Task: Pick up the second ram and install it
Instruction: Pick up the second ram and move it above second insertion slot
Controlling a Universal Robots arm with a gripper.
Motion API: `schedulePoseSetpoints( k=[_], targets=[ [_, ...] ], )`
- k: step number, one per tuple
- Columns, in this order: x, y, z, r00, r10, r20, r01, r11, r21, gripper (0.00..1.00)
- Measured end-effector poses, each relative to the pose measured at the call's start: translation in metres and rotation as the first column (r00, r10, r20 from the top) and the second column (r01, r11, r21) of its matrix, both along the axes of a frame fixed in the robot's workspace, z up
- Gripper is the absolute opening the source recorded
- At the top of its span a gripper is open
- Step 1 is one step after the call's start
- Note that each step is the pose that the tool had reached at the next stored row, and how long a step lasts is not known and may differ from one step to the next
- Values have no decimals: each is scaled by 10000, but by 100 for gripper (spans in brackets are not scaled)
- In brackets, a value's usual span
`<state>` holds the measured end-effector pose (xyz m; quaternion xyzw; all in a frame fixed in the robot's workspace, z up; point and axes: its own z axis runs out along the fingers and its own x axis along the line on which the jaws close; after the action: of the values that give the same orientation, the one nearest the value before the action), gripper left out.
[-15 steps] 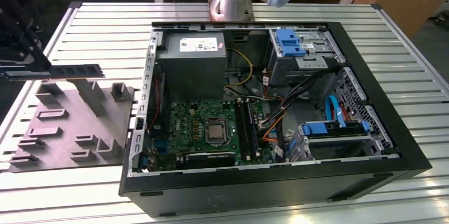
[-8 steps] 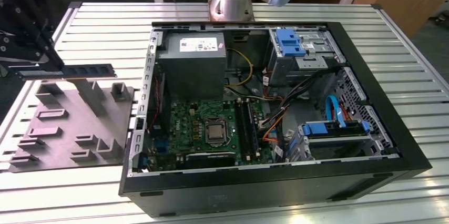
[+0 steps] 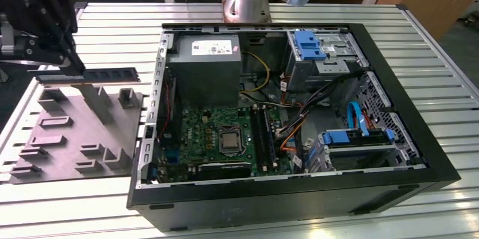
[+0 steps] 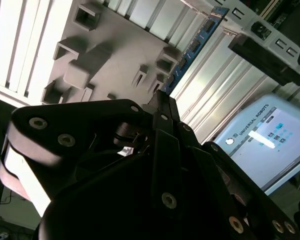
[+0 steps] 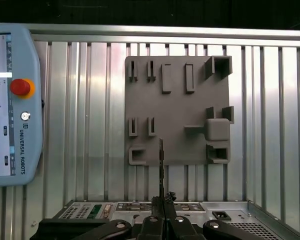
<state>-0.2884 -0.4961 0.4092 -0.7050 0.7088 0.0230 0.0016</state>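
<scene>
The second ram (image 3: 101, 74), a long dark stick, hangs level above the grey holder plate (image 3: 75, 138) at the exterior view's left. My gripper (image 3: 73, 69) is shut on it near its middle, and one end sticks out toward the computer case. The first wrist view has the ram (image 5: 161, 165) edge-on, rising from the closed fingertips (image 5: 160, 205) over the holder plate (image 5: 180, 110). Its blue board (image 4: 192, 47) runs away from the gripper (image 4: 162, 100) in the second wrist view. The black memory slots (image 3: 261, 129) lie on the motherboard inside the case.
The open black computer case (image 3: 441, 166) lies on the slatted metal table (image 3: 441, 65), with a power supply (image 3: 206, 68), blue drive brackets (image 3: 308, 45) and loose cables (image 3: 299, 118) inside. A teach pendant (image 5: 10, 105) lies beside the holder plate. The arm's base (image 3: 247, 0) stands behind the case.
</scene>
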Motion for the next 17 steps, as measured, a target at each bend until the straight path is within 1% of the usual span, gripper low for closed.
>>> schedulePoseSetpoints(
  k=[17],
  targets=[
    [469, 0, 0, 10000, 0, 1, 0, 10000, 0, 11]
  ],
)
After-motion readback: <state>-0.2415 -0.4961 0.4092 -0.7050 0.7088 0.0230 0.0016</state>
